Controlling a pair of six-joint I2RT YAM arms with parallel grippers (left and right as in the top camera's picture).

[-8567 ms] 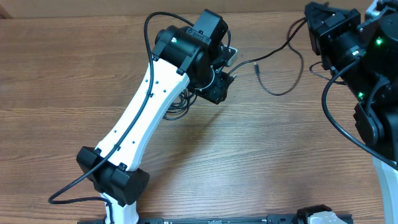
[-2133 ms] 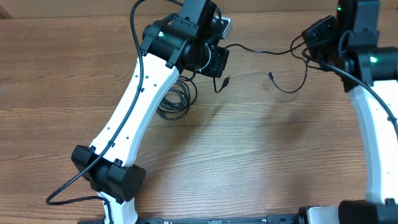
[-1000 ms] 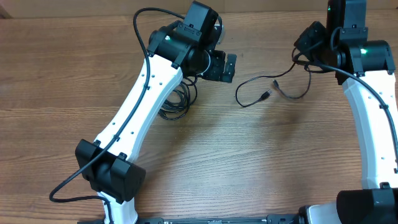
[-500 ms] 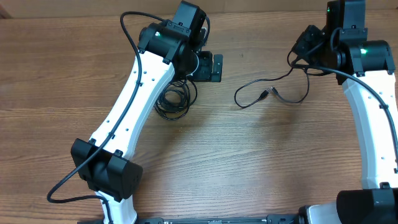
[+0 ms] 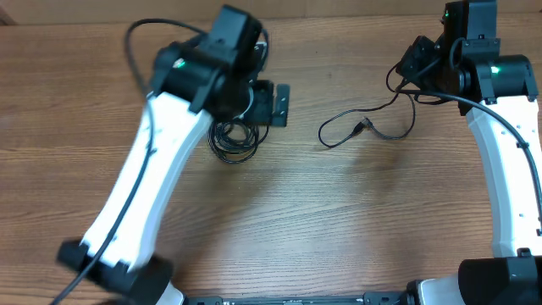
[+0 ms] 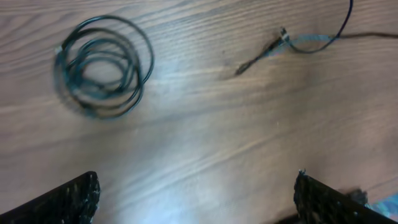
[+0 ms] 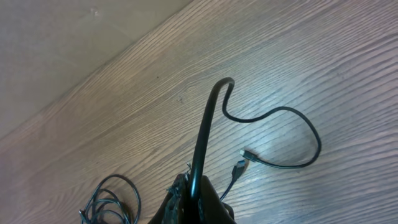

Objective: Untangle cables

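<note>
A loose black cable (image 5: 398, 100) runs from my right gripper (image 5: 412, 71) down onto the wooden table, and its two plug ends (image 5: 366, 127) lie close together. In the right wrist view the right gripper (image 7: 199, 194) is shut on this cable (image 7: 208, 124), which arches up and loops back to the plugs (image 7: 244, 158). A second black cable lies apart as a coil (image 5: 234, 140), just below my left gripper (image 5: 275, 103). The left wrist view shows the left gripper (image 6: 196, 200) open with nothing between its fingers (image 6: 69, 198), and the coil (image 6: 102, 65) ahead to the left.
The wooden table (image 5: 339, 220) ends at its far edge along the top of the overhead view (image 5: 356, 12). The left arm's white link (image 5: 144, 182) crosses the left half of the table. The right arm's white link (image 5: 504, 169) stands along the right side.
My left arm has swung left, away from the loose cable, and its open gripper now hangs beside the coil. The right arm and the loose cable have come down lower.
</note>
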